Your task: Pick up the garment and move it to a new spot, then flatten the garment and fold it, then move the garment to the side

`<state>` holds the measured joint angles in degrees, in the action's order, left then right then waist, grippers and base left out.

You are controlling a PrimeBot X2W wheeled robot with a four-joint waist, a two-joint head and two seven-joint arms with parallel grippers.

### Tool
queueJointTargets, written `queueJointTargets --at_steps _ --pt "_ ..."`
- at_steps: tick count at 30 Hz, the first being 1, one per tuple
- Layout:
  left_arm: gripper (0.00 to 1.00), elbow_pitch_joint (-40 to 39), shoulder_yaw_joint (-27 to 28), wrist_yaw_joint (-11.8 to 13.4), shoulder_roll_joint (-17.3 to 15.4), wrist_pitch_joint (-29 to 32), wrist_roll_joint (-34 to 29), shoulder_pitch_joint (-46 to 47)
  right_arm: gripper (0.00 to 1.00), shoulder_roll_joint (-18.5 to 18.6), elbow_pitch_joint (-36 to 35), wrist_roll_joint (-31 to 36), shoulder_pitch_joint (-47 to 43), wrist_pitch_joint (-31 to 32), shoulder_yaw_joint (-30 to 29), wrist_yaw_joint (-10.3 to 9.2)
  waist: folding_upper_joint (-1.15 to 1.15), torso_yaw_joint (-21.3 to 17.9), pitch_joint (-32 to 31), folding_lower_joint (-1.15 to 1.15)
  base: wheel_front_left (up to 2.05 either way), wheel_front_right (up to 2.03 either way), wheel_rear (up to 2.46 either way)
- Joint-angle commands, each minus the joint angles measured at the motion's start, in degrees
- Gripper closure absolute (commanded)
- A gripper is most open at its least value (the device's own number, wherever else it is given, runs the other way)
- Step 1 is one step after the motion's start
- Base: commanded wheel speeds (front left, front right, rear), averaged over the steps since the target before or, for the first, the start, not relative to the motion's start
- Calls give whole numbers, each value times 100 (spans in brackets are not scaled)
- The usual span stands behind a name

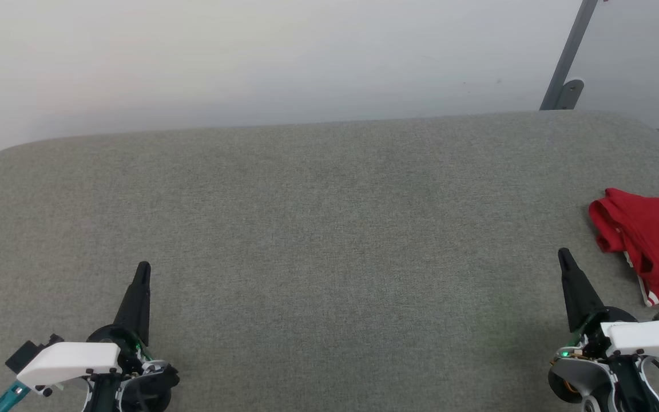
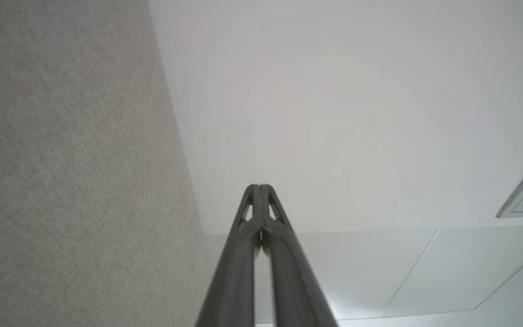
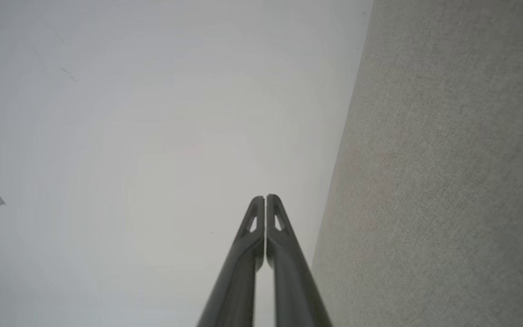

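Note:
The red garment (image 1: 652, 249) lies folded at the right edge of the head view on the grey cushion, a strip of white-striped trim showing at its lower edge; part of it runs out of frame. My right gripper (image 1: 564, 254) sits just left of it, apart from the cloth, fingers pressed together and holding nothing. Its closed tips (image 3: 265, 198) point along the cushion toward the wall. My left gripper (image 1: 143, 268) rests at the lower left, far from the garment, and is also shut and empty, as its wrist view confirms (image 2: 258, 187).
A wide grey fabric surface (image 1: 318, 229) spreads between both arms. A pale wall (image 1: 249, 57) rises behind it. A grey metal post (image 1: 567, 63) stands at the back right.

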<state>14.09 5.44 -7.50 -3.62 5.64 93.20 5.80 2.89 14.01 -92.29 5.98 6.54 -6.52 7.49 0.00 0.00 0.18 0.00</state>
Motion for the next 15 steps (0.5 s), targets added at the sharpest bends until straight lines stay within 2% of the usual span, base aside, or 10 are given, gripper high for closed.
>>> queueJointTargets --at_steps 1,15 --pt "100 -1 18 2 6 33 8 77 100 -11 14 -20 51 8 -6 0 0 0 0 0 0 0 0" --pt "100 0 36 2 21 45 -15 75 100 -11 14 -21 50 7 -5 0 0 0 0 0 0 0 0"
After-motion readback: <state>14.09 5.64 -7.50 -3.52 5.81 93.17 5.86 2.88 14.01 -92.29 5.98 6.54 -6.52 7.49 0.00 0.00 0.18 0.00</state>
